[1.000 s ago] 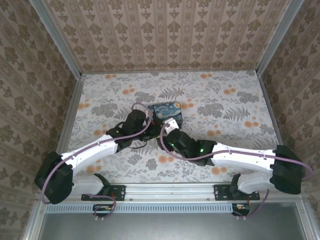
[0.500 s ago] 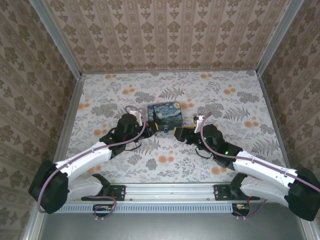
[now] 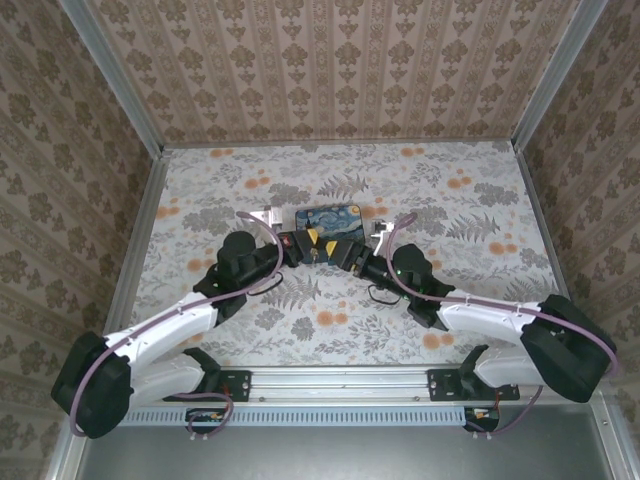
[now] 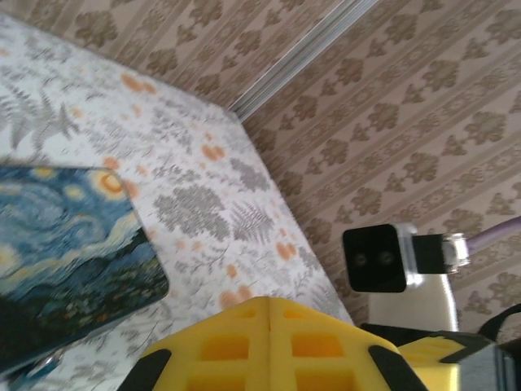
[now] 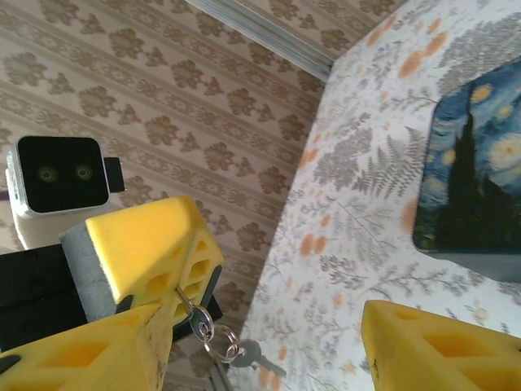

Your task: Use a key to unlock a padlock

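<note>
One slip was feared: the key (image 5: 256,357), dangled on a key ring (image 5: 220,342) from the shut left hand (image 4: 269,342), could be knocked by the open, empty right hand (image 5: 264,318).

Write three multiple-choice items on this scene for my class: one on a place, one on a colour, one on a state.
1. Where does the key hang?
A) from the key ring under the left gripper's tips
B) on the box
C) on the table

2. What colour are the gripper fingers?
A) red
B) yellow
C) white

3. How do the right gripper's jaws stand?
A) shut on the box
B) shut on nothing
C) open

Key: 1A, the right wrist view shows it dangling there; 2B, both wrist views show yellow; 3C, a wide gap parts its fingers.
</note>
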`<state>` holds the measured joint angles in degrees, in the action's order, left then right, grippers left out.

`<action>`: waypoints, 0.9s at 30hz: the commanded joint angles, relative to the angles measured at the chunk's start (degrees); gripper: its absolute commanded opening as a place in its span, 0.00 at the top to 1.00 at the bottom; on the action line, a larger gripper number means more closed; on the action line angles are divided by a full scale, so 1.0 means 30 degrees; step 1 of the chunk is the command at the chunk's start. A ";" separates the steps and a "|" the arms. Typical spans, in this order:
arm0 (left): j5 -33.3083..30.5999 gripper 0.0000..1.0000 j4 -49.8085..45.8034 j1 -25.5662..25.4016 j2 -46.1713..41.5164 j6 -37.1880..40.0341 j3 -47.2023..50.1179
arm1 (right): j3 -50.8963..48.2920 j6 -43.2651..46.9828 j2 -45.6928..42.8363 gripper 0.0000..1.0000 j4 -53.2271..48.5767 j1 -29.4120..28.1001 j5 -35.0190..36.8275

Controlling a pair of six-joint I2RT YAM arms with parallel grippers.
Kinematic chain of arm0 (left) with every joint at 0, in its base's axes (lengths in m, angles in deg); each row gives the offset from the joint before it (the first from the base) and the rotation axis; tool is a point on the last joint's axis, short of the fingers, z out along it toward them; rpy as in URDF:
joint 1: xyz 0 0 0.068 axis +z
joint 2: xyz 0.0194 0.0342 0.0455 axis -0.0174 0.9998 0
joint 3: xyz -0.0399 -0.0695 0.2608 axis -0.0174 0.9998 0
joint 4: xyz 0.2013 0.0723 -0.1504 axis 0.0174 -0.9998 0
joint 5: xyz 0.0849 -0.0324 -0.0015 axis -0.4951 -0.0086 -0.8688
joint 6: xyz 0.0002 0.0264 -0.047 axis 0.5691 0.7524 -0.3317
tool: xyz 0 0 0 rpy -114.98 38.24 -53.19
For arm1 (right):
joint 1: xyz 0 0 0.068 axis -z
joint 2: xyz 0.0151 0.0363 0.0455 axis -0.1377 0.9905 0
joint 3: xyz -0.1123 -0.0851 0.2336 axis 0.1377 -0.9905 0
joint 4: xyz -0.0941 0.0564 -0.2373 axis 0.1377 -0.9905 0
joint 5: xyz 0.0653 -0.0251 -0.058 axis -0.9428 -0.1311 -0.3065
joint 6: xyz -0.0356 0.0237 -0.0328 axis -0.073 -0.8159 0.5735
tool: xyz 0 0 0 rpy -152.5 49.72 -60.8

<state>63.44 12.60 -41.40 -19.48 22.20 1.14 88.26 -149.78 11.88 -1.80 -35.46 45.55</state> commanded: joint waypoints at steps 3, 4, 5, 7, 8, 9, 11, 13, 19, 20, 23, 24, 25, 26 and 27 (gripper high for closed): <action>0.0630 1.00 0.3250 0.0067 0.0823 -0.1375 -0.0061 | 0.0044 -0.0719 0.0449 0.39 0.3539 0.0066 -0.0471; 0.0659 1.00 0.3591 0.0072 0.1015 -0.1611 -0.0056 | 0.0070 -0.0683 0.0457 0.40 0.3619 0.0047 -0.0478; 0.0661 1.00 0.3853 0.0024 0.1231 -0.1820 -0.0081 | 0.0101 -0.0637 0.0442 0.40 0.3676 0.0070 -0.0520; 0.0690 1.00 0.4349 -0.0034 0.1534 -0.2078 -0.0085 | 0.0131 -0.0582 0.0479 0.42 0.3850 0.0056 -0.0579; 0.0664 1.00 0.4543 -0.0067 0.1668 -0.2196 -0.0083 | 0.0183 -0.0566 0.0513 0.44 0.3885 0.0046 -0.0624; 0.0632 1.00 0.4689 -0.0092 0.1765 -0.2273 -0.0085 | 0.0212 -0.0568 0.0557 0.45 0.3885 0.0053 -0.0668; 0.0573 1.00 0.4896 -0.0199 0.1912 -0.2373 -0.0113 | 0.0221 -0.0588 0.0699 0.47 0.4072 0.0045 -0.0720; 0.0460 1.00 0.5064 -0.0286 0.2022 -0.2442 -0.0107 | 0.0249 -0.0601 0.0870 0.47 0.4174 0.0061 -0.0756; 0.0309 1.00 0.5627 -0.0534 0.2541 -0.2865 -0.0128 | 0.0362 -0.0608 0.1443 0.50 0.4701 0.0063 -0.0954; 0.0310 1.00 0.5763 -0.0587 0.2637 -0.2929 -0.0144 | 0.0380 -0.0533 0.1533 0.51 0.4762 0.0051 -0.1005; 0.0280 1.00 0.5988 -0.0709 0.2902 -0.3066 -0.0128 | 0.0425 -0.0514 0.1714 0.54 0.4919 0.0059 -0.1086; 0.0238 1.00 0.5988 -0.0741 0.2939 -0.3051 -0.0115 | 0.0436 -0.0499 0.1716 0.55 0.4963 0.0054 -0.1107; 0.0207 1.00 0.5988 -0.0748 0.2974 -0.3039 -0.0114 | 0.0425 -0.0493 0.1717 0.56 0.4978 0.0060 -0.1139; 0.0178 1.00 0.5966 -0.0798 0.3004 -0.3055 -0.0086 | 0.0384 -0.0458 0.1717 0.58 0.4958 0.0046 -0.1168; 0.0136 1.00 0.5958 -0.0797 0.3005 -0.3061 -0.0056 | 0.0368 -0.0468 0.1724 0.60 0.4995 0.0053 -0.1138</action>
<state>64.40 27.42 -43.39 -10.65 13.82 1.14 88.26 -151.18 16.58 9.41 -35.46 43.37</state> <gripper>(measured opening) 0.048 0.411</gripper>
